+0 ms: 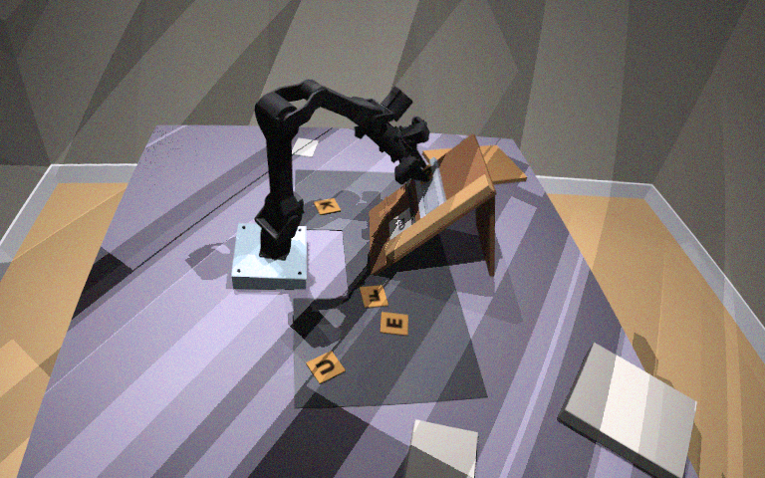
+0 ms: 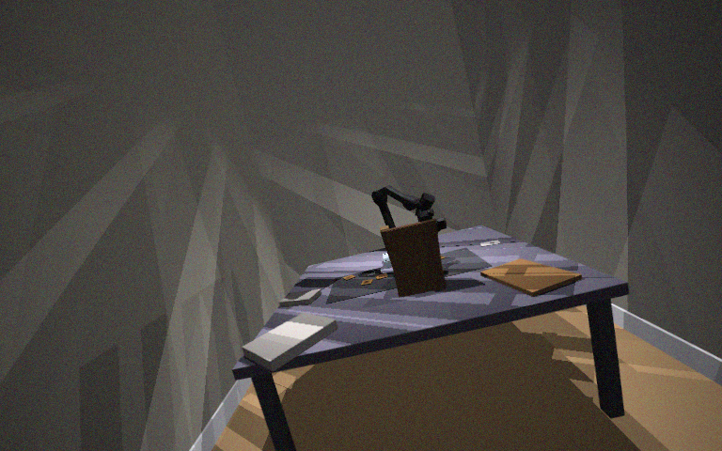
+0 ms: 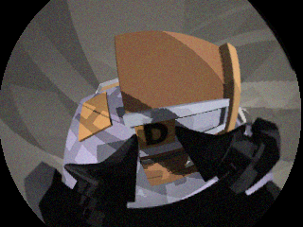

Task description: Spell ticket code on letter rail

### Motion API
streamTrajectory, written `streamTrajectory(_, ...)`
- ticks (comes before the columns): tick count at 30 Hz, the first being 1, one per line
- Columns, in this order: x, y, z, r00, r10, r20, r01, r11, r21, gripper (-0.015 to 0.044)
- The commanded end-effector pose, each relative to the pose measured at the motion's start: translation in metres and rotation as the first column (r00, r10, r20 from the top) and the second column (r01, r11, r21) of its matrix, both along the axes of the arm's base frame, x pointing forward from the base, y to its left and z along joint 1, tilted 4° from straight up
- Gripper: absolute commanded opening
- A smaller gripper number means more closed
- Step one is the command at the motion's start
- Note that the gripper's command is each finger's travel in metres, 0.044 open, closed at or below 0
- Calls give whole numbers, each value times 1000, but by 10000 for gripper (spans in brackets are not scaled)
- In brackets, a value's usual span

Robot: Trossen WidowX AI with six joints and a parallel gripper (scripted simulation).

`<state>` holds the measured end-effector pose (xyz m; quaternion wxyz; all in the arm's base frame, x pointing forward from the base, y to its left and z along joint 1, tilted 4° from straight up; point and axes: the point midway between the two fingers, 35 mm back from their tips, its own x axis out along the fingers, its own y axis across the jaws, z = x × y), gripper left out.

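My gripper (image 1: 426,169) (image 3: 155,132) is shut on the D tile (image 3: 154,137), whose letter stands upright in the wrist view. The tile is at the left end of the pale rail (image 1: 434,194) (image 3: 208,105), its top edge at the rail's lip; how far it is in the channel is unclear. The rail right of it looks empty. The rail crosses the sloped board (image 1: 463,168) (image 2: 412,260) (image 3: 170,71). The ticket (image 1: 399,224) is lower on the board, its print unreadable. Tiles K (image 1: 327,205), F (image 1: 374,296), E (image 1: 393,323) and U (image 1: 325,366) lie flat on the counter.
A flat wooden panel (image 1: 506,162) (image 2: 529,276) (image 3: 96,118) lies behind the board. A large pale block (image 1: 632,408) (image 2: 290,340) is near the counter's edge, with a smaller pale block (image 1: 444,445) (image 2: 302,298) nearby. A white card (image 1: 305,147) (image 2: 490,243) lies at the back.
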<state>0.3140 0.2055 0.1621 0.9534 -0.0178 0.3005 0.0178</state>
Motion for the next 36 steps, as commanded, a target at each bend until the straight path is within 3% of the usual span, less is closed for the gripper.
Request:
streamTrajectory(1,-1,-3,-2,1000,6,-4,-6,1000,-5,0)
streamTrajectory(36,0,-32,-1,1000,6,-3,-6,1000,-7,0)
